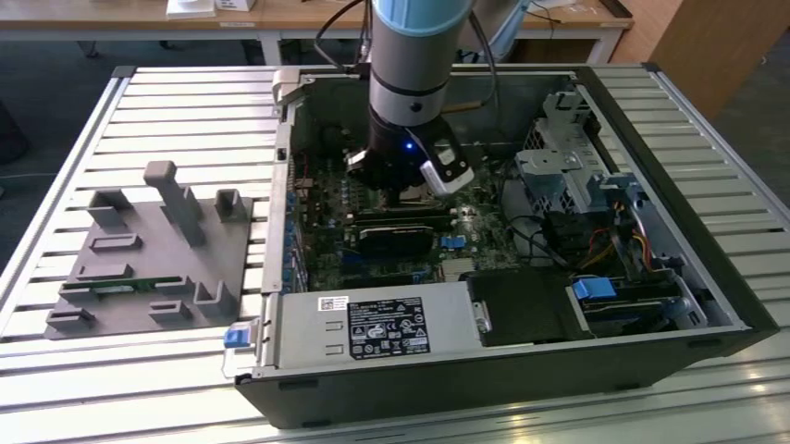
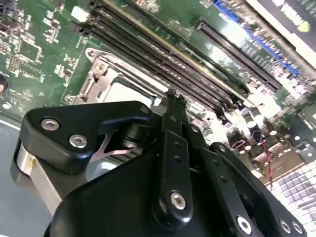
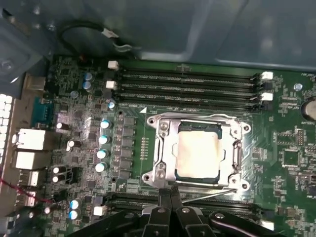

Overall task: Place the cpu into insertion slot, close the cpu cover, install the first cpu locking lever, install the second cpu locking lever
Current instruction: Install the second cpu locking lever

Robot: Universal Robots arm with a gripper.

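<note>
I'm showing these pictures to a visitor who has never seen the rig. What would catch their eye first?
Probably the arm plunging into the open computer case on the slatted table. Next, the cpu sitting in its socket with the cover closed around it, the gripper poised at the socket's edge.

Black metal gripper fingers pressed together, tip just over silver square cpu cover; dull grey cpu beneath; long black memory slots beside.
</note>
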